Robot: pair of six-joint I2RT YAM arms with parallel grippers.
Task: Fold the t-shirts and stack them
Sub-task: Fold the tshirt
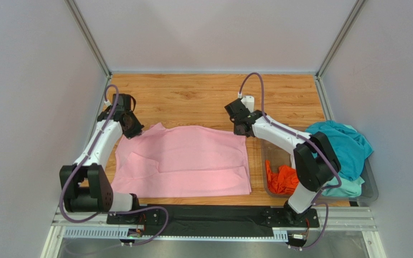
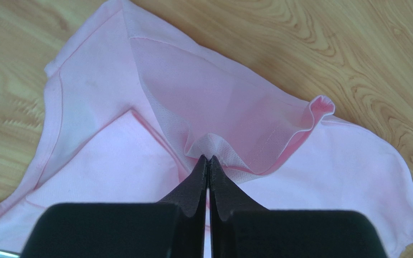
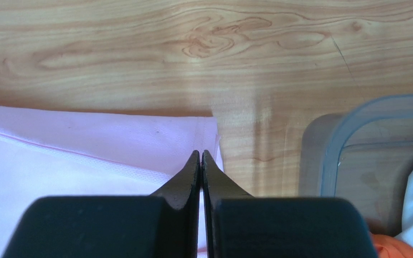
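Note:
The light pink t-shirt (image 1: 192, 161) lies spread across the middle of the wooden table, partly folded. My left gripper (image 1: 133, 129) is at its far left corner. In the left wrist view it (image 2: 208, 157) is shut on a bunched fold of the pink cloth (image 2: 327, 172) and lifts it a little. My right gripper (image 1: 240, 129) is at the far right corner. In the right wrist view it (image 3: 200, 152) is shut on the corner of the pink shirt (image 3: 58, 161). An orange t-shirt (image 1: 281, 180), a teal t-shirt (image 1: 343, 145) and a whitish one (image 1: 348, 189) lie in the bin.
A clear plastic bin (image 1: 374, 189) stands at the right edge of the table, close to the shirt's right side; its rim (image 3: 327, 140) shows in the right wrist view. Grey walls close in the table on three sides. Bare wood (image 1: 192, 97) lies behind the shirt.

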